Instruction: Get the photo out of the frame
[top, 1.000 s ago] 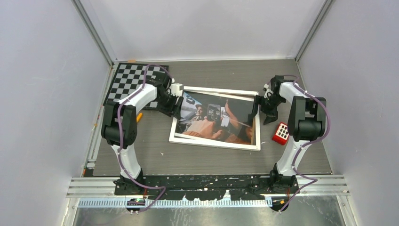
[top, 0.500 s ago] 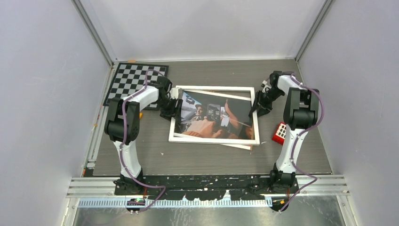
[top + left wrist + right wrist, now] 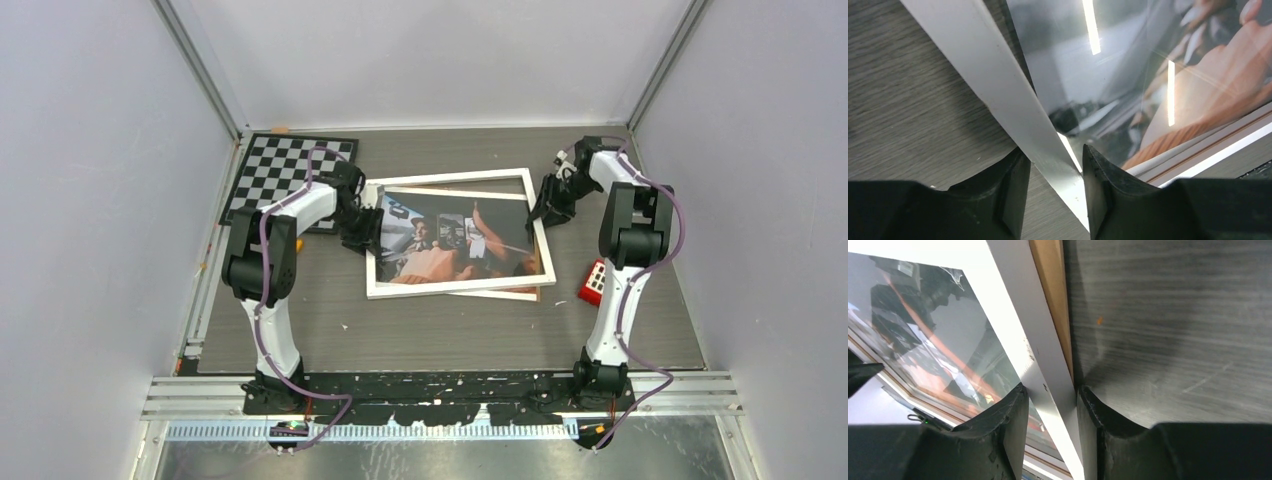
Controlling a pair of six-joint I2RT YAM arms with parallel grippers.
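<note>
Pinches the frame (image 3: 455,178) by its left border in the left gripper (image 3: 1054,152); clamps the right border in the right gripper (image 3: 1051,388); shows the photo (image 3: 450,240) inside.

Grey wood-grain table (image 3: 450,340): checkerboard (image 3: 270,175), red block (image 3: 596,282).

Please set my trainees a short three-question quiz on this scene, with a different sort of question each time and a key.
1. True or false: the left tool and the right tool each clamp the white border of the frame.
2. What sits on the table beside the right arm? A. a small red object B. a mug C. scissors
3. In which corner of the table does the checkerboard lie?

Key: 1 true; 2 A; 3 the far left corner.
</note>
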